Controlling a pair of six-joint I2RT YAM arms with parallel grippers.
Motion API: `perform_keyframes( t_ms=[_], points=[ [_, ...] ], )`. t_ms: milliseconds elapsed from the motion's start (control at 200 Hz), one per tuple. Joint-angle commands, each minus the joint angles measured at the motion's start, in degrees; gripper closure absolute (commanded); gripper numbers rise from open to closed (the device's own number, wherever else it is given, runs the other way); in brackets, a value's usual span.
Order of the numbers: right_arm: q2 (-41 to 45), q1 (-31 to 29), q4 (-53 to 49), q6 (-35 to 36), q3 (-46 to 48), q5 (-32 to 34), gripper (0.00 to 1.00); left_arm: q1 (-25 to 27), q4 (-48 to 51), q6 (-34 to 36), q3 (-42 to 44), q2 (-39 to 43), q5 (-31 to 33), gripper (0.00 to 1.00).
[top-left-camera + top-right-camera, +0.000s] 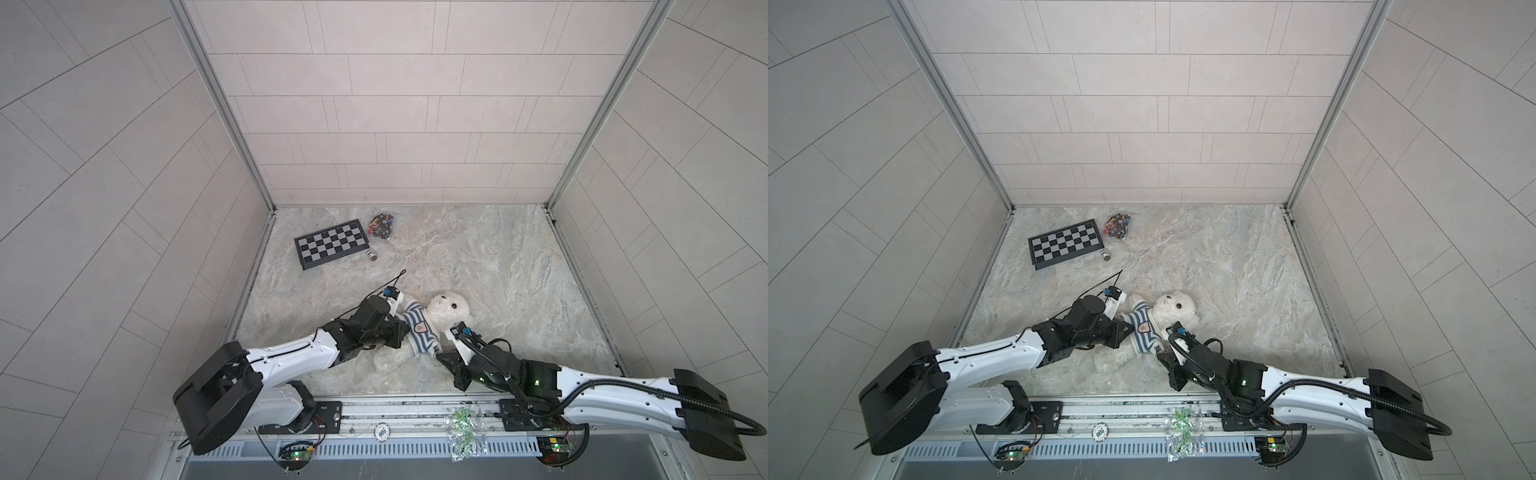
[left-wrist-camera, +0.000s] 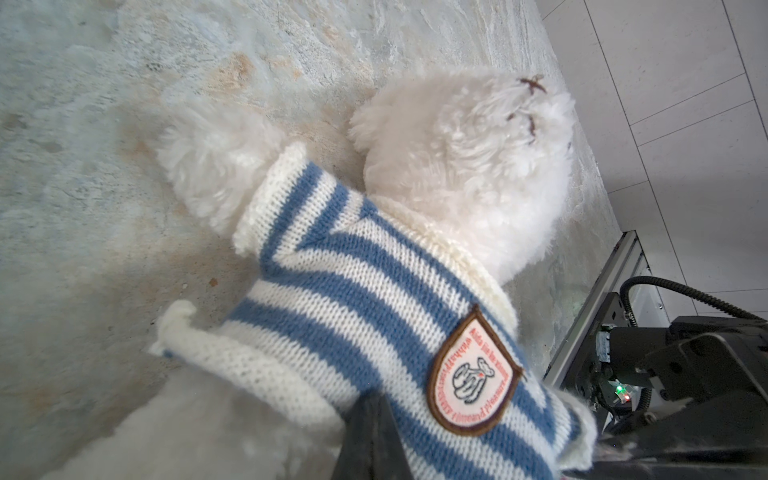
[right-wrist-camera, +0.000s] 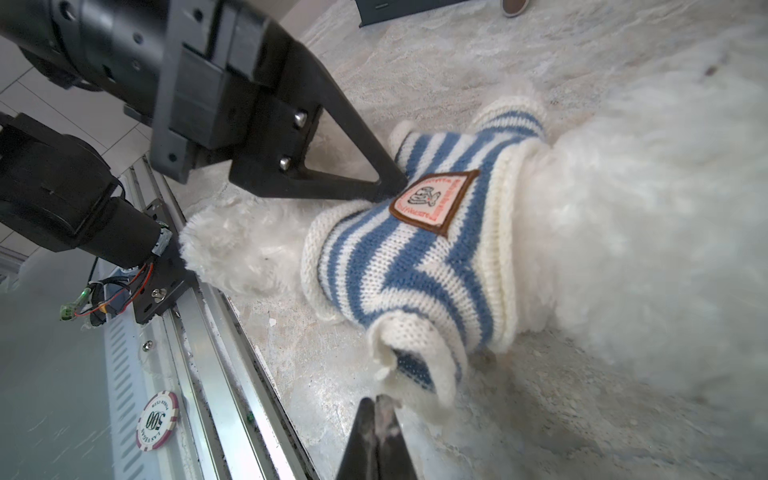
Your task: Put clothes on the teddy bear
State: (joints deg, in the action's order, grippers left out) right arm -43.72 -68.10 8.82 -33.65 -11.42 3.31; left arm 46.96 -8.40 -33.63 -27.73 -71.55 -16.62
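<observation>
In both top views the teddy bear (image 1: 451,309) (image 1: 1177,307) lies on the surface (image 1: 498,270) in its striped shirt (image 1: 417,332).

Left wrist view: the left fingers (image 2: 370,440) are closed, tips on the shirt's edge.

Right wrist view: the right fingers (image 3: 365,449) are closed on nothing, just beside a sleeve (image 3: 415,365).

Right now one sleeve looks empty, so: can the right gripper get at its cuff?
Probably yes: the right gripper, shut, sits just short of the cuff, nothing between; it must open first.
</observation>
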Motion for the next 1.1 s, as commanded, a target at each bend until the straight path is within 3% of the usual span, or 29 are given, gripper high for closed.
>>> perform_keyframes(
  t_ms=[0,405,856,1096],
  points=[
    [1.60,-0.37,-1.43,-1.00,-0.50,5.13,0.97,-0.60,1.02,0.12,1.41,0.20,0.28,0.99],
    [-8.70,-0.27,6.25,0.82,-3.03,5.10,1.00,-0.62,-0.08,-0.30,1.19,-0.51,-0.16,1.00],
    [-12.39,3.39,6.54,3.43,-5.26,6.29,1.00,-0.57,-0.43,-0.34,1.62,-0.42,-0.74,1.00],
    [-15.89,4.68,10.14,6.38,-7.01,1.86,0.75,-0.57,-0.82,-0.48,1.69,-0.34,-1.46,1.00]
  ],
)
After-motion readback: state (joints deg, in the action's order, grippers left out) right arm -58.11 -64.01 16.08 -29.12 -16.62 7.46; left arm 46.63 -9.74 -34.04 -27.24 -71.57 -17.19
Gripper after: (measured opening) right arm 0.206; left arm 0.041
